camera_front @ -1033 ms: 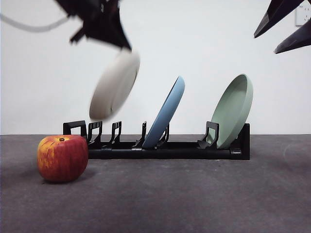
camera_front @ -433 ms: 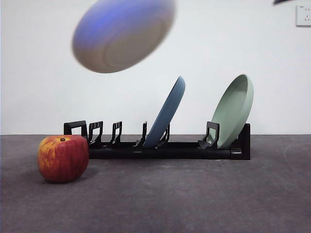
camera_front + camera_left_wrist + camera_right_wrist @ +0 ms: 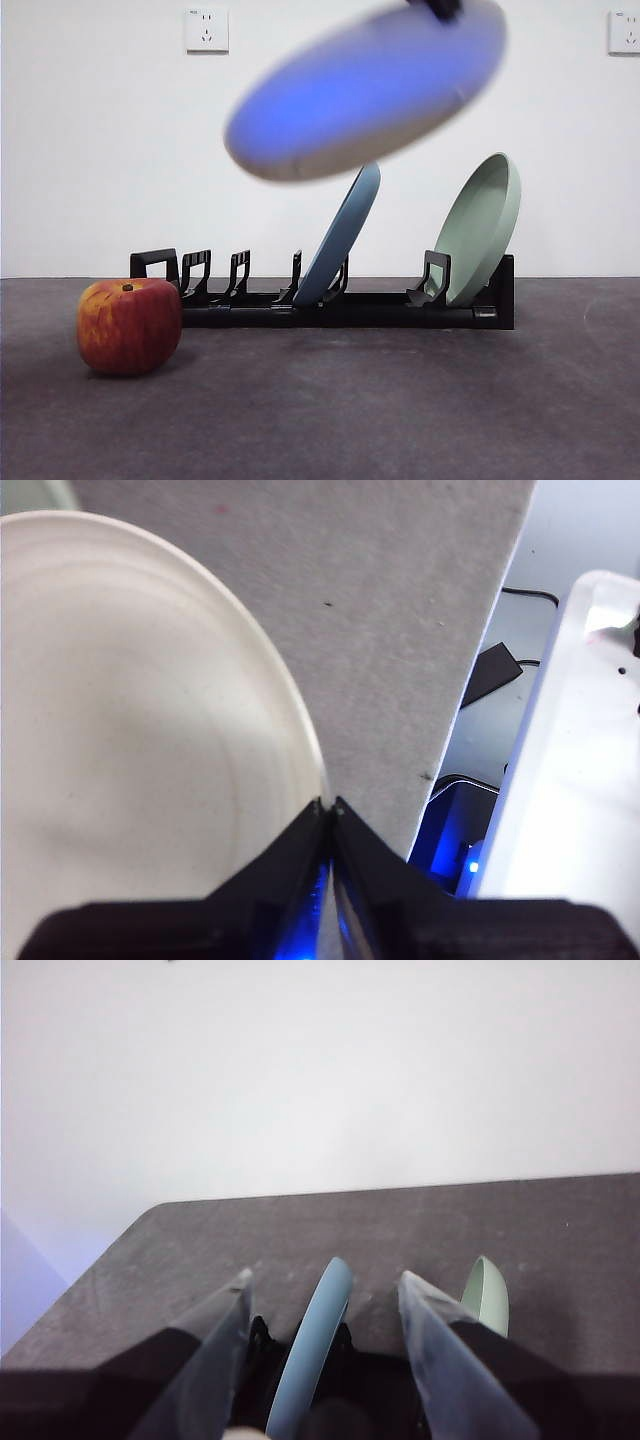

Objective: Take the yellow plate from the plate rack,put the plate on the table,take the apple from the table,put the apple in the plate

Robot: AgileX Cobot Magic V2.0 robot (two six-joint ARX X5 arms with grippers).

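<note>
My left end effector (image 3: 330, 805) pinches the rim of the yellow plate (image 3: 365, 90), which hangs in the air above the plate rack (image 3: 330, 300), tilted, its broad face nearly flat. The bare bench (image 3: 400, 410) in front of the rack lies straight below. My right end effector (image 3: 325, 1290) waits with its jaws spread, high up in front of the rack. The apple (image 3: 129, 326) sits on the bench beside the rack's handle end.

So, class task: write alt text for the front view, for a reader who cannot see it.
A blurred yellow plate, its underside tinted blue, hangs tilted in the air above a black plate rack, pinched at its upper rim by the left gripper. The rack holds a light blue plate and a pale green plate; an apple sits on the table nearby.
</note>
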